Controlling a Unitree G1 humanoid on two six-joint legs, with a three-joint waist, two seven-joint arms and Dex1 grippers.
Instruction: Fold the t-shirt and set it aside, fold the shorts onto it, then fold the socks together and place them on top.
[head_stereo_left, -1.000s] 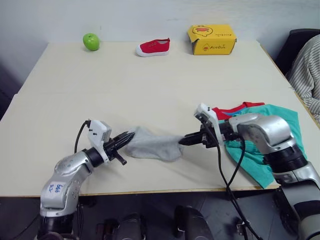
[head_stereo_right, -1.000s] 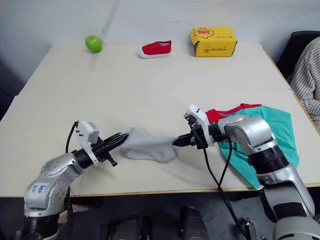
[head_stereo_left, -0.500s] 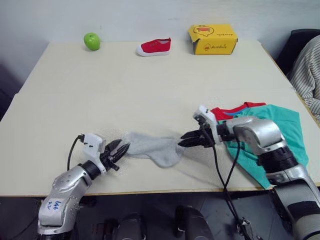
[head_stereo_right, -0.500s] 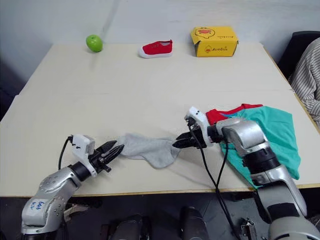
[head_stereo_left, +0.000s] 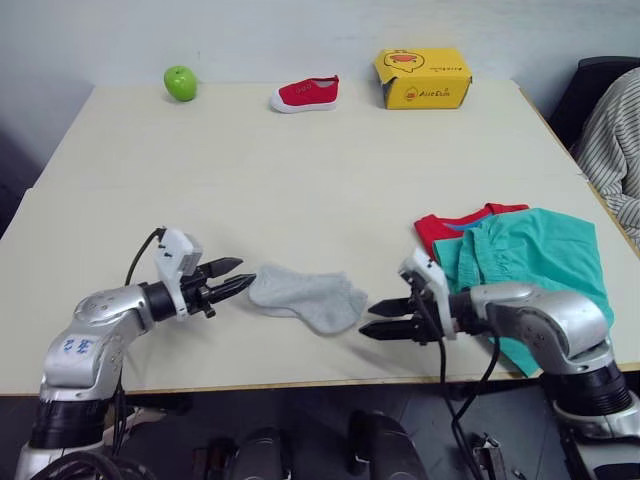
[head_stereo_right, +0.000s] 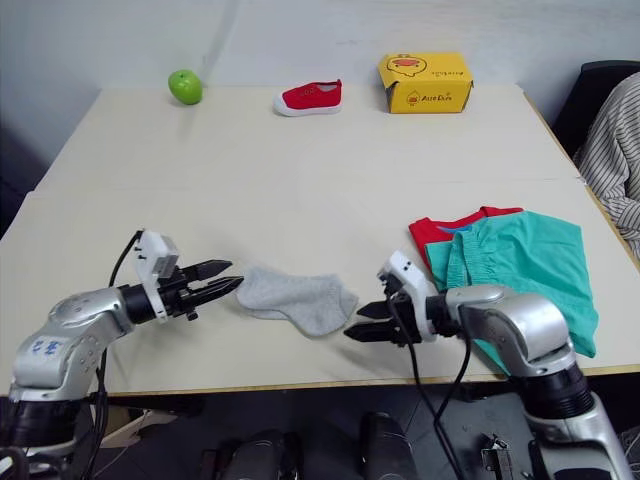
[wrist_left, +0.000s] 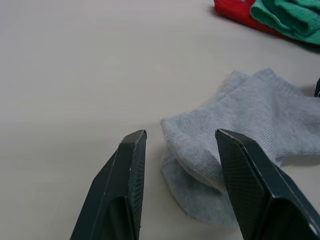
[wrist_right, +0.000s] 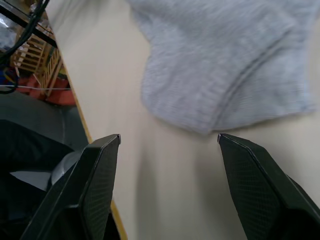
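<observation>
Socks (head_stereo_left: 305, 297) are seen lying flat on the desk (head_stereo_left: 300, 170) near its front edge, roughly mid-width, folded over each other, held by nothing. Left gripper (head_stereo_left: 238, 278) is positioned just beside the socks' left end, fingers parted, not touching the fabric; in the left wrist view the sock edge (wrist_left: 240, 145) is framed between the two spread fingers (wrist_left: 131, 165). Right gripper (head_stereo_left: 378, 318) is placed just beside the socks' right end, close to the front edge, fingers spread and empty; in the right wrist view the grey knit (wrist_right: 225, 60) is seen beyond the open fingertips.

Shorts (head_stereo_left: 525, 265) are laid folded on the t-shirt (head_stereo_left: 450, 224) near the desk's right edge; only a red strip with the blue neckband is exposed at the stack's far-left side.

Along the back edge: green apple (head_stereo_left: 180, 82) toward the left corner, red shoe (head_stereo_left: 305, 94) mid-edge, yellow box (head_stereo_left: 423, 78) right of it.
</observation>
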